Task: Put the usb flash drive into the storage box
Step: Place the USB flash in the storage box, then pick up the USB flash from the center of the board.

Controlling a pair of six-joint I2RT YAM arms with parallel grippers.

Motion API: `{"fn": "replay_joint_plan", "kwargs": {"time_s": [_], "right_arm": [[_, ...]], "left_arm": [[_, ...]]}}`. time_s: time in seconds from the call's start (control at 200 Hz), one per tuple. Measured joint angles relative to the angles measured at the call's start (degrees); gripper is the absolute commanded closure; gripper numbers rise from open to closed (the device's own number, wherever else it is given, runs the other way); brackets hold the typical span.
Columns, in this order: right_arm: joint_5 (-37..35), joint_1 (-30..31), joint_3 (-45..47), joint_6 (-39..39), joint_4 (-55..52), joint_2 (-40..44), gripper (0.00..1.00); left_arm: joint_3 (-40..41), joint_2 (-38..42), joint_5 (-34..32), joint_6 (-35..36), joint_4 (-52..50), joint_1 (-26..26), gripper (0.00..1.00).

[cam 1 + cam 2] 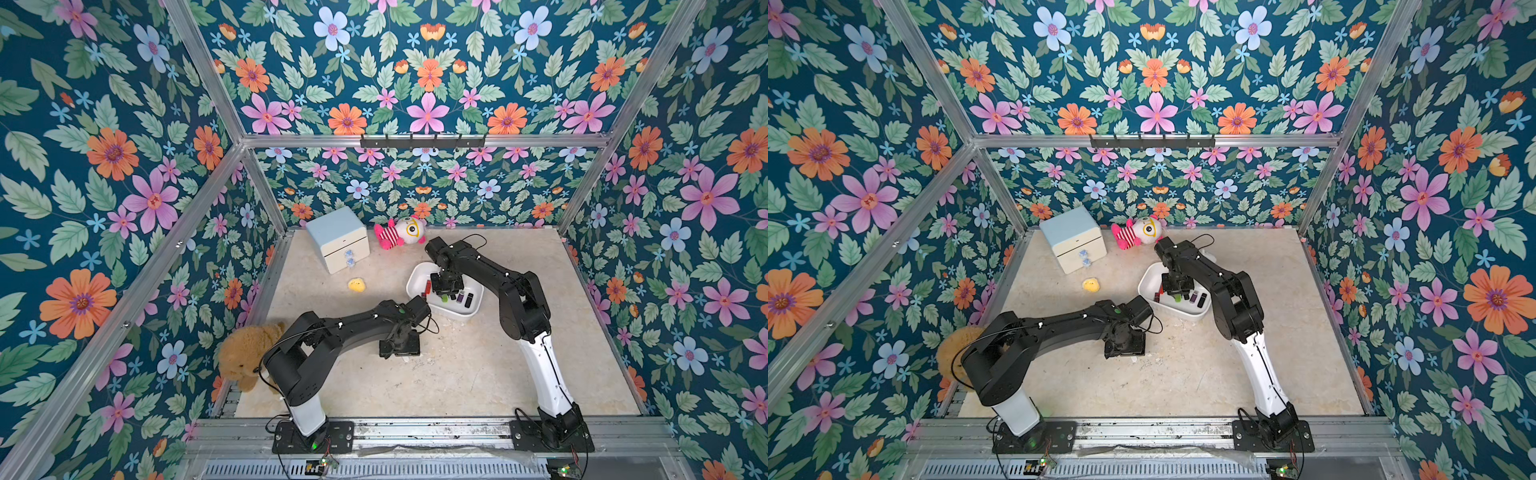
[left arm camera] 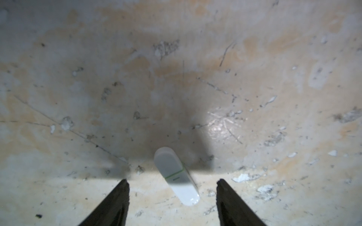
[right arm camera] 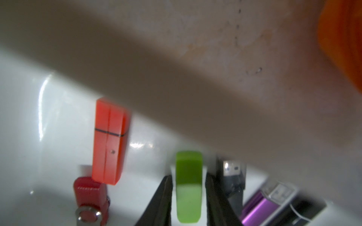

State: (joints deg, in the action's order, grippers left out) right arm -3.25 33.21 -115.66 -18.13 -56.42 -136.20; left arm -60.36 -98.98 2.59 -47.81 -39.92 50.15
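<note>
The black left arm (image 1: 353, 328) bends low over the pale, stony table (image 1: 478, 374) in both top views. The right gripper (image 1: 445, 293) dips into the storage box (image 1: 412, 286), a smooth white tub with round corners. In the left wrist view, the left gripper (image 2: 172, 183) is spread wide over a rounded white flash drive (image 2: 171, 166) on the scratched table. In the right wrist view, 2 dark fingers (image 3: 160, 201) stand slightly apart around a shiny green flash drive (image 3: 189, 185) in the box.
</note>
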Motion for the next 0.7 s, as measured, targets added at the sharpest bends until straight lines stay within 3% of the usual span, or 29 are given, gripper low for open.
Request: {"fn": "replay_joint_plan", "kwargs": {"time_s": [0.25, 0.535, 0.7], "right_arm": [[0.0, 0.07, 1.18, 0.17, 0.09, 2.71, 0.57], [-0.42, 0.48, 1.29, 0.15, -0.92, 9.88, 0.56], [-1.51, 0.42, 1.29, 0.15, -1.97, 13.49, 0.56]], "left_arm": [[-0.2, -0.15, 0.02, 0.0, -0.02, 0.22, 0.32], [0.24, -1.46, -0.31, 0.15, -0.39, 0.52, 0.37], [0.11, -1.81, -1.01, 0.17, -0.81, 0.68, 0.49]]}}
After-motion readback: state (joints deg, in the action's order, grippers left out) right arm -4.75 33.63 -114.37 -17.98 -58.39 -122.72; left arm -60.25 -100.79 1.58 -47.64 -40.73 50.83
